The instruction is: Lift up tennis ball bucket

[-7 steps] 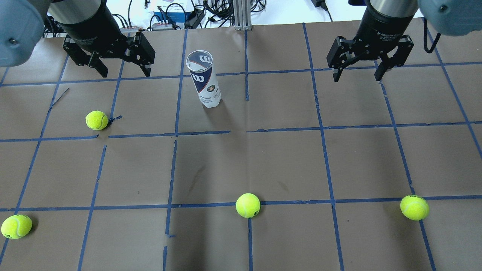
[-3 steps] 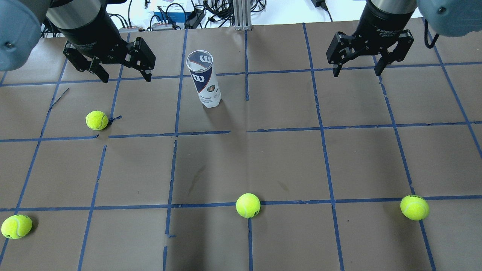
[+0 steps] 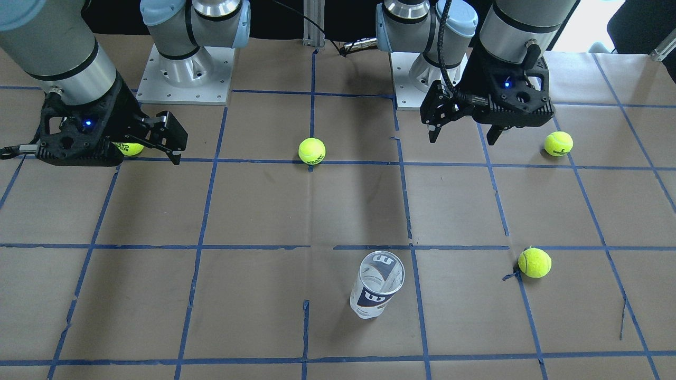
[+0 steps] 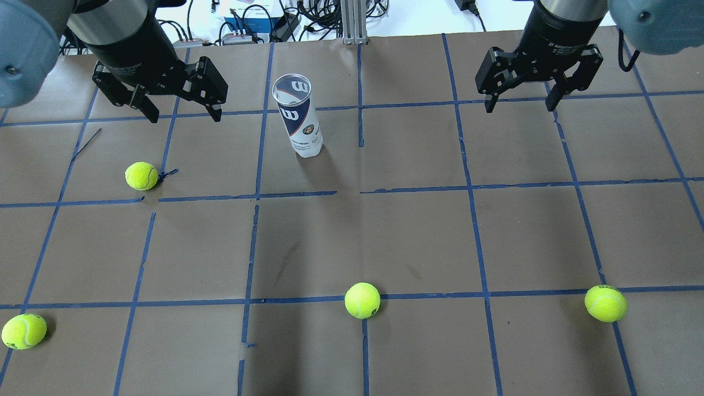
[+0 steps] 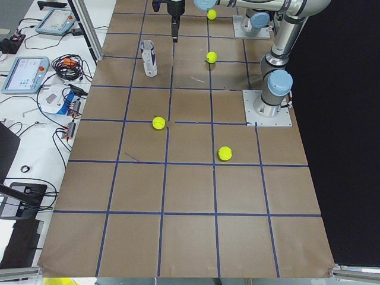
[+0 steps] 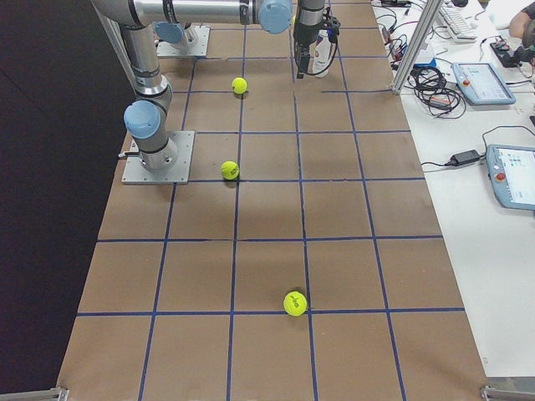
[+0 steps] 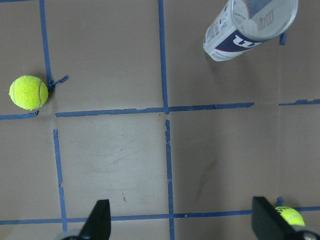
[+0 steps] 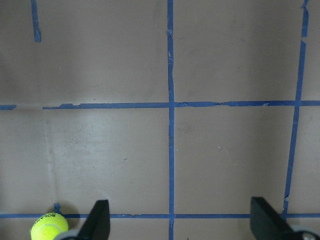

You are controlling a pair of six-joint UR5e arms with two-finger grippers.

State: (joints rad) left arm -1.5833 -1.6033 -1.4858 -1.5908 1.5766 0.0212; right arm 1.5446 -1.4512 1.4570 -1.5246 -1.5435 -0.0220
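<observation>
The tennis ball bucket (image 4: 297,115), a clear can with a white and navy Wilson label, stands upright and empty on the brown table at the back centre. It also shows in the front view (image 3: 376,285) and in the left wrist view (image 7: 247,27). My left gripper (image 4: 184,113) hangs open and empty above the table, to the left of the can and apart from it. My right gripper (image 4: 519,107) hangs open and empty far to the can's right. The wrist views show both pairs of fingertips (image 7: 100,217) (image 8: 100,217) spread wide with nothing between them.
Several yellow-green tennis balls lie loose on the table: one near the left gripper (image 4: 141,175), one front centre (image 4: 362,300), one front right (image 4: 605,303), one front left (image 4: 23,331). Cables and boxes (image 4: 258,22) lie beyond the far edge.
The right gripper has shifted slightly towards the far edge in the overhead view. The left gripper has barely moved. The can and the balls have not moved.
</observation>
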